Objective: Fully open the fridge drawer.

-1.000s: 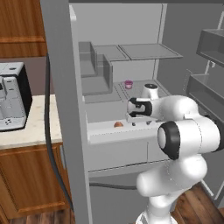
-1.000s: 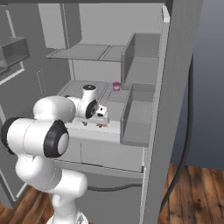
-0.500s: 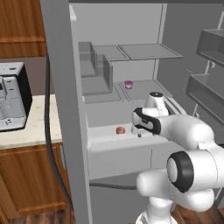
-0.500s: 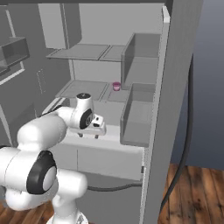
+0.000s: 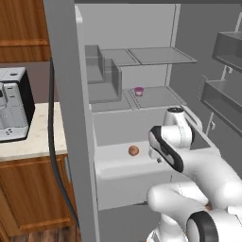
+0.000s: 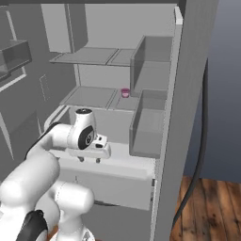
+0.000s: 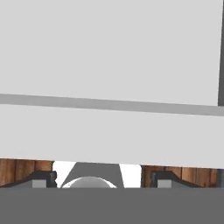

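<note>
Fridge drawer [image 5: 124, 173] sits pulled out at the fridge bottom, one small brown round item [image 5: 133, 151] inside. Gripper [image 6: 89, 159] hangs fingers-down over the drawer's front lip, jaws spread, nothing between them. Small pink cup [image 5: 138, 91] on the shelf above.

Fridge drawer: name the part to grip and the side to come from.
Grip the fridge drawer by its paler front lip, coming from above with the gripper. The lip runs across the full width, a thin edge facing the room that fingers can straddle and pull.
</note>
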